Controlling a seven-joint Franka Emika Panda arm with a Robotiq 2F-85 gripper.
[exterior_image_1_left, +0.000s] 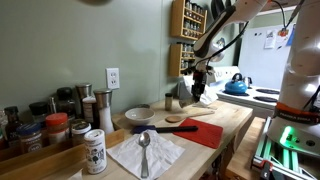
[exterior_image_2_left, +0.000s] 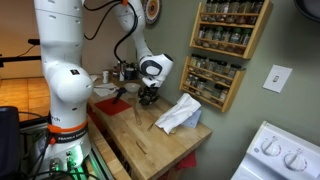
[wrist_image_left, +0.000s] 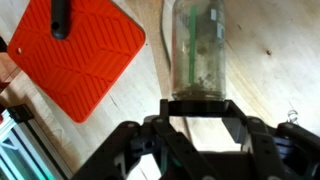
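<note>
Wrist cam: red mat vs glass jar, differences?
The red mat is opaque, flat and ribbed; the glass jar is clear and rounded, with greenish bits inside. The mat carries a black handle; the jar sits between the gripper's fingers. Both are seen against the wooden counter.

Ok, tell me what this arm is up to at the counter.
The Franka arm has its tool right at the near end of a clear glass jar with greenish contents, over the wooden counter. The tool straddles that end, and it clamps the jar. A red ribbed mat lies beside the jar.
</note>
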